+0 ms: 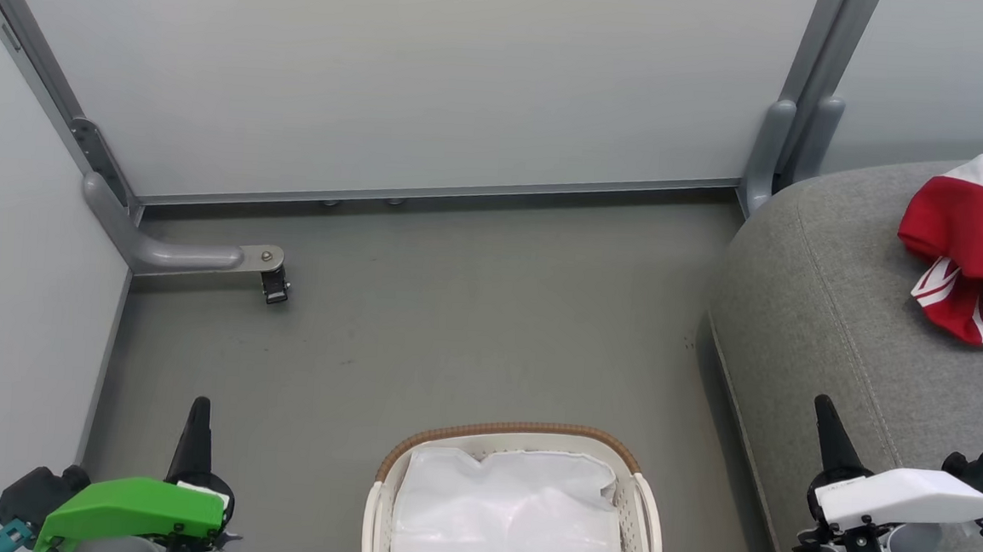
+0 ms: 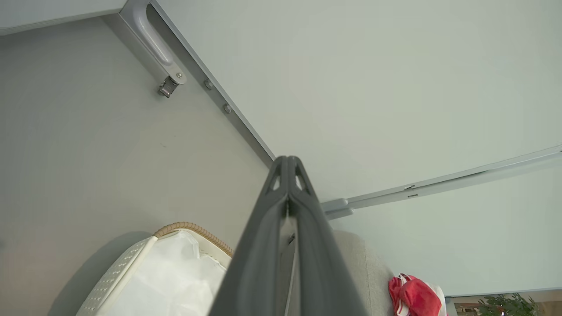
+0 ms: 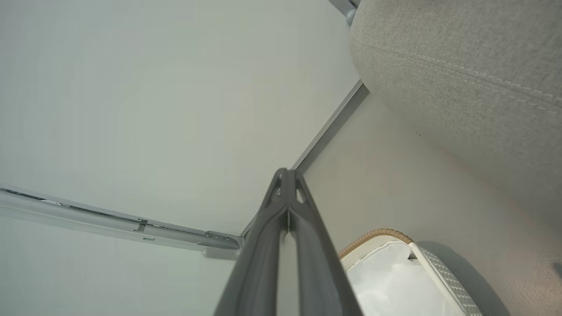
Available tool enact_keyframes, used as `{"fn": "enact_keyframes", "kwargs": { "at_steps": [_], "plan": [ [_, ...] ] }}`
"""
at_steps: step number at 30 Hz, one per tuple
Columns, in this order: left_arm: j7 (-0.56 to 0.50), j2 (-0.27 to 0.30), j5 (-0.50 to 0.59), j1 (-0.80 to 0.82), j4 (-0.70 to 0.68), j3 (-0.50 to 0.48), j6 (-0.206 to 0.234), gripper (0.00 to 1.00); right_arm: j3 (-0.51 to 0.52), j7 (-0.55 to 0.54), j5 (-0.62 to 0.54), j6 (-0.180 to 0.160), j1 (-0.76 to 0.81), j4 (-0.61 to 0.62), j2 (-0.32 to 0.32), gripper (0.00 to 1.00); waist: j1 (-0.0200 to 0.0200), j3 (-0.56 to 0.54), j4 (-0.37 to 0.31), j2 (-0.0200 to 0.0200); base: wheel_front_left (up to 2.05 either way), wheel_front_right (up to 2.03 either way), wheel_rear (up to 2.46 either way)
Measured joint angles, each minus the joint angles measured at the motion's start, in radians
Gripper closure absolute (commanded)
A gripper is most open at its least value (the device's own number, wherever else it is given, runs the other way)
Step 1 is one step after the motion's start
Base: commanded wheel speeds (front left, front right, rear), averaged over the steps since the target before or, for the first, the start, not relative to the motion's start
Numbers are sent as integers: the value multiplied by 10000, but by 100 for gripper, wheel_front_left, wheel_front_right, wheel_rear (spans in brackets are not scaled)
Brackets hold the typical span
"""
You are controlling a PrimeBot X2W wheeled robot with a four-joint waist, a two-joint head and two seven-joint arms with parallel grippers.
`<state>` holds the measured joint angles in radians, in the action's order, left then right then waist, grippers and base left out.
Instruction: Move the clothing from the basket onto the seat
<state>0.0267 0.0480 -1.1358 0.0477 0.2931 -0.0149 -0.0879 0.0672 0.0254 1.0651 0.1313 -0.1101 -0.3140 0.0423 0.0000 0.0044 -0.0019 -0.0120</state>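
Seat point(image 1: 838, 331): grey, just right of my right gripper point(image 1: 828, 426) and running on ahead of it; basket point(image 1: 516, 431): between it and my left gripper point(image 1: 197, 418), white liner point(image 1: 511, 516) visible inside, near part cut off. Clothing point(image 1: 971, 246): red-and-white heap on the seat, well ahead of the right gripper. Both grippers: pressed together, holding nothing; the risk I judge is a dip pinching the liner and tipping the basket.
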Motion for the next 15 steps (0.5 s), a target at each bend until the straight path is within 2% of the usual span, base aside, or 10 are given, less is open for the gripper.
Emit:
{"fn": "enact_keyframes", "kwargs": {
  "at_steps": [15],
  "plan": [
    [-405, 2, -1325, 164, -117, -278, -100, 100, 136, -389, 1522, 0, -2, 174, 17, 100, 0, -8, 4, 0, 0, 0, 0]
  ]
}}
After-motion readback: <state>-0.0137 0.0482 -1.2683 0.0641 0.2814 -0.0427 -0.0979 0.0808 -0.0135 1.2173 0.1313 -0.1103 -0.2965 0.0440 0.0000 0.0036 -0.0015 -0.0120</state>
